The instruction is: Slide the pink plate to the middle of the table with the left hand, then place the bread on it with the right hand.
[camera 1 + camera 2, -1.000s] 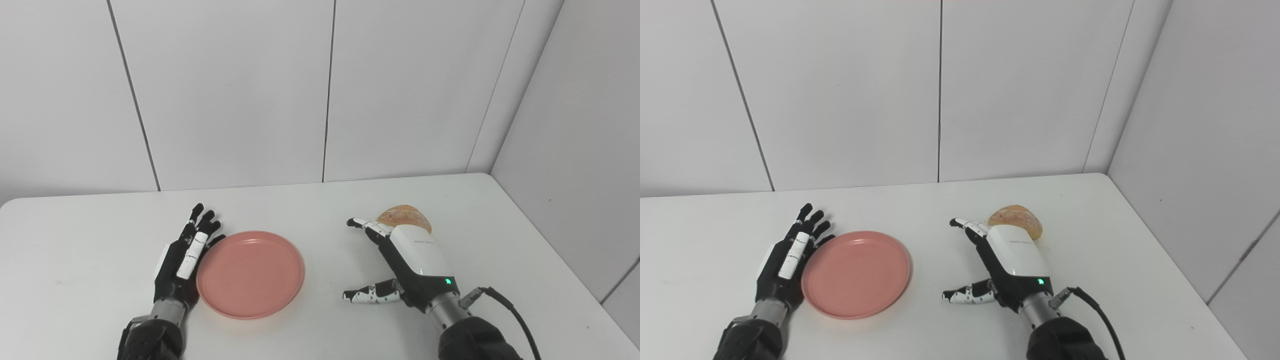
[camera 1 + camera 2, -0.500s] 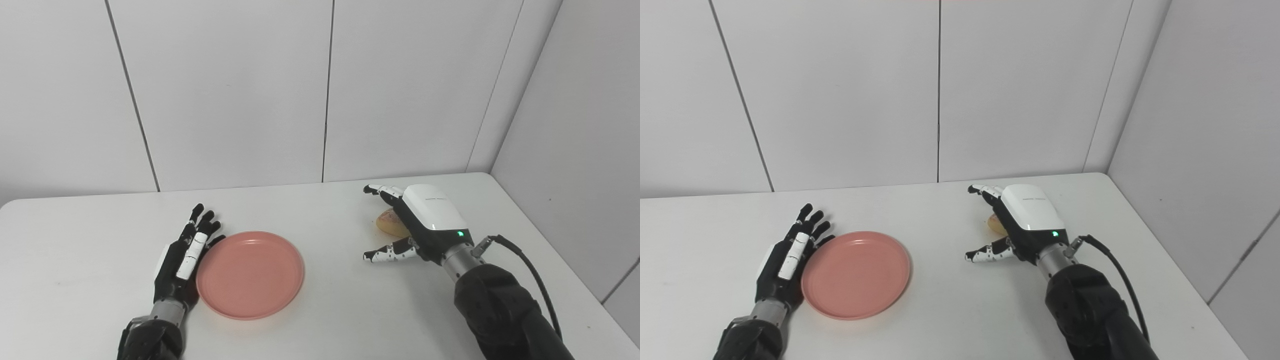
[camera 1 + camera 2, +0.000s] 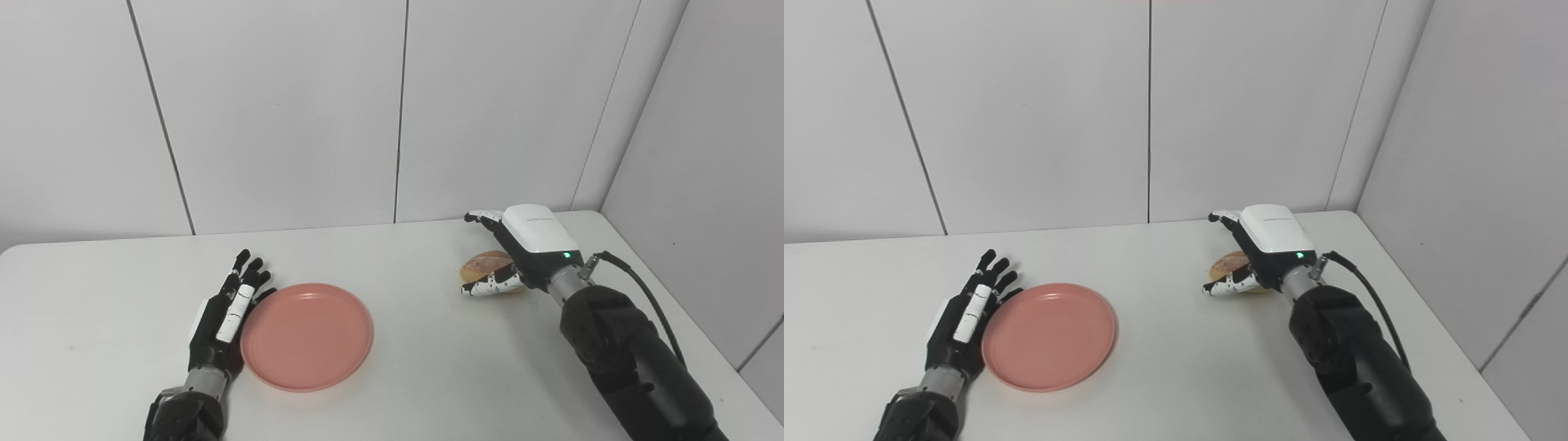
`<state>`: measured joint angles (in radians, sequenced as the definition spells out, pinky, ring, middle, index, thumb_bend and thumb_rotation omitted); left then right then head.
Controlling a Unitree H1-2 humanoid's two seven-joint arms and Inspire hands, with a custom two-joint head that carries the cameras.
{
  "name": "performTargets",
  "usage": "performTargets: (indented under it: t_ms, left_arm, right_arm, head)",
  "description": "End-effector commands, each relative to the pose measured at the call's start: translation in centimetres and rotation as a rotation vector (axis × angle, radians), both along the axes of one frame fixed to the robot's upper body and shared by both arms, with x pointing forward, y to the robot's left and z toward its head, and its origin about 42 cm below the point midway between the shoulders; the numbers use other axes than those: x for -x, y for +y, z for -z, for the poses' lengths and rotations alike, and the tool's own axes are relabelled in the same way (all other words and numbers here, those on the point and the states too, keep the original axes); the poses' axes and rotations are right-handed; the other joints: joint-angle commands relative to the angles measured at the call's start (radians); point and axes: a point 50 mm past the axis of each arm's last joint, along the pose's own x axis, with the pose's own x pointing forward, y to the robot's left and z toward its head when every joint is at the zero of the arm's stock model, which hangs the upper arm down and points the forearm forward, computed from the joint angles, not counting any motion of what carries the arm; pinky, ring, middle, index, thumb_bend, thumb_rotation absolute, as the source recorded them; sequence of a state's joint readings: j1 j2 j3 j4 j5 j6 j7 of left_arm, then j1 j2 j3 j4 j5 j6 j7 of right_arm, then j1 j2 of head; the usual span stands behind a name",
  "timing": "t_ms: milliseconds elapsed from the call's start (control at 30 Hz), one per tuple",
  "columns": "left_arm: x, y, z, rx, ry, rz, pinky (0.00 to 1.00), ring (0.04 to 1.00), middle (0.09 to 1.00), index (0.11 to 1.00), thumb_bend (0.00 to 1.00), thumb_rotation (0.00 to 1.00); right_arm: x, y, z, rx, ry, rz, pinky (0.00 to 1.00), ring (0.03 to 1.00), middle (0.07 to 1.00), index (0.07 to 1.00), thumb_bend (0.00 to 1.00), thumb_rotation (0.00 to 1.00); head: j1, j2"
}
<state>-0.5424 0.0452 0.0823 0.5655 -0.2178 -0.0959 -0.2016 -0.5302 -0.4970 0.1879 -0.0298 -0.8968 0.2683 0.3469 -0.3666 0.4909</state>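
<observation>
White table [image 3: 429, 392] out front, pale panelled wall [image 3: 275, 110] behind, meeting a corner on the right.

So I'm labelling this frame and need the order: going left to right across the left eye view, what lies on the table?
left hand → pink plate → bread → right hand, which partly overlaps the bread from the right, thumb in front of it.

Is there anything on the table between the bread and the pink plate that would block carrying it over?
Nothing visible does. The bread lies under the open right hand, and only bare table shows between it and the pink plate. The left hand rests against the plate's far side, out of that path.
</observation>
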Motion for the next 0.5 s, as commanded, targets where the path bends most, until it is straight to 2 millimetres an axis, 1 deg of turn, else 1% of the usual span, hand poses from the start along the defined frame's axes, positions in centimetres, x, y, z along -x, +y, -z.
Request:
performTargets:
  t_ms: [0, 200, 300, 400, 433, 467]
  left_arm:
    - [0.6, -0.2, 1.3, -0.001, 0.054, 0.009, 0.84, 0.927, 0.951, 0.957, 0.81, 0.67]
    - [0.8, -0.2, 1.5, 0.011, 0.062, 0.006, 0.86, 0.931, 0.952, 0.958, 0.81, 0.66]
    - [0.8, -0.2, 1.5, 0.006, 0.061, 0.006, 0.86, 0.926, 0.951, 0.958, 0.81, 0.66]
    - [0.9, -0.3, 1.6, 0.003, 0.059, 0.008, 0.86, 0.926, 0.951, 0.964, 0.81, 0.67]
    - [0.9, -0.3, 1.6, 0.004, 0.059, 0.009, 0.86, 0.926, 0.950, 0.966, 0.81, 0.67]
    - [0.9, -0.3, 1.6, 0.003, 0.060, 0.010, 0.86, 0.927, 0.950, 0.967, 0.81, 0.67]
  right_arm:
    - [-1.4, -0.6, -3.2, 0.022, -0.056, 0.018, 0.64, 0.821, 0.847, 0.820, 1.00, 0.39]
    - [-3.2, -1.2, -3.0, 0.016, -0.003, 0.050, 0.61, 0.802, 0.834, 0.803, 1.00, 0.34]
    - [-3.8, -1.1, -3.1, 0.019, 0.029, 0.064, 0.63, 0.815, 0.845, 0.808, 1.00, 0.33]
    - [-4.5, -1.2, -3.1, 0.018, 0.052, 0.074, 0.63, 0.818, 0.849, 0.811, 1.00, 0.35]
    - [-4.7, -1.3, -3.1, 0.015, 0.057, 0.076, 0.63, 0.813, 0.851, 0.813, 1.00, 0.41]
    - [-5.0, -1.4, -3.1, 0.007, 0.065, 0.079, 0.63, 0.811, 0.851, 0.813, 1.00, 0.43]
  head:
    - [0.002, 0.002]
    - [0.004, 0.005]
    - [0.004, 0.005]
    - [0.006, 0.004]
    - [0.006, 0.004]
    - [0.007, 0.004]
